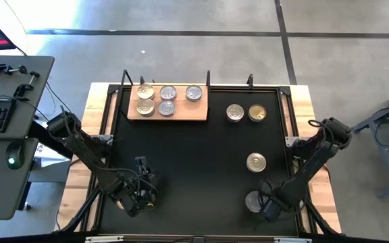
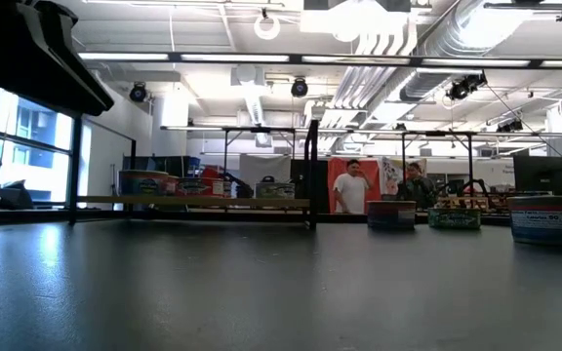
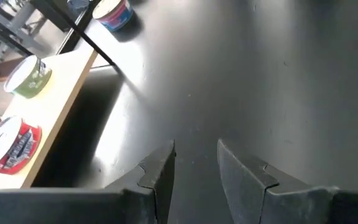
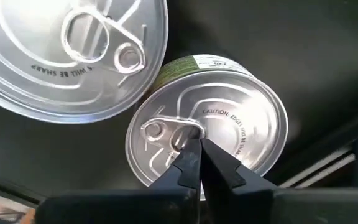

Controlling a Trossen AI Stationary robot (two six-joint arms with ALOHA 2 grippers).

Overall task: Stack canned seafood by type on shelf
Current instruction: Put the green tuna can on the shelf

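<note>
under my right gripper, a silver-lidded can with a green label; my fingers are pressed together, tips right at its pull ring, apparently pinching the tab, though i can't be sure the ring is caught. a second, larger-looking lid lies just beside it in the wrist view; from above i only make out one can at that near right corner, so their exact relation is unclear.

farther out from that hand: one lone can toward the middle right, then a pair near the far edge, side by side, all on the black table.

shelf sits far across, toward the left arm's side. five cans on it already, in two rows; whether any are stacked or sorted by type i can't tell from above.

my left gripper waits over bare table at the near left, fingers partly spread, holding nothing.

judgement: roughly half placed; at least four cans left to carry over.
</note>
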